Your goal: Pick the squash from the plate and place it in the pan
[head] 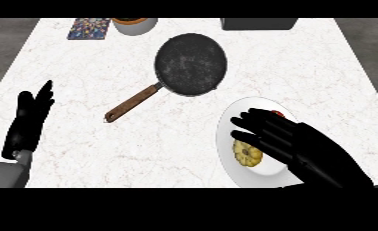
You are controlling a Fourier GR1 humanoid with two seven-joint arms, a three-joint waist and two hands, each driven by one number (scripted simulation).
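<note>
A yellow ribbed squash [247,154] lies on a white plate [238,116] at the lower right of the counter. My right hand [291,142] hovers over the plate with its fingers straight, their tips just above the squash; it holds nothing. A small red spot [277,113] shows on the plate beyond the fingers. The dark round pan [190,64] with a brown handle [133,103] lies up and to the left of the plate. Resting at the left edge is my left hand [28,120], open, fingers up.
A grey bowl with an orange rim [134,25] and a patterned coaster or book [90,28] sit at the far left. A dark box [259,23] stands at the far right edge. White marble counter [96,75] lies between pan and left hand.
</note>
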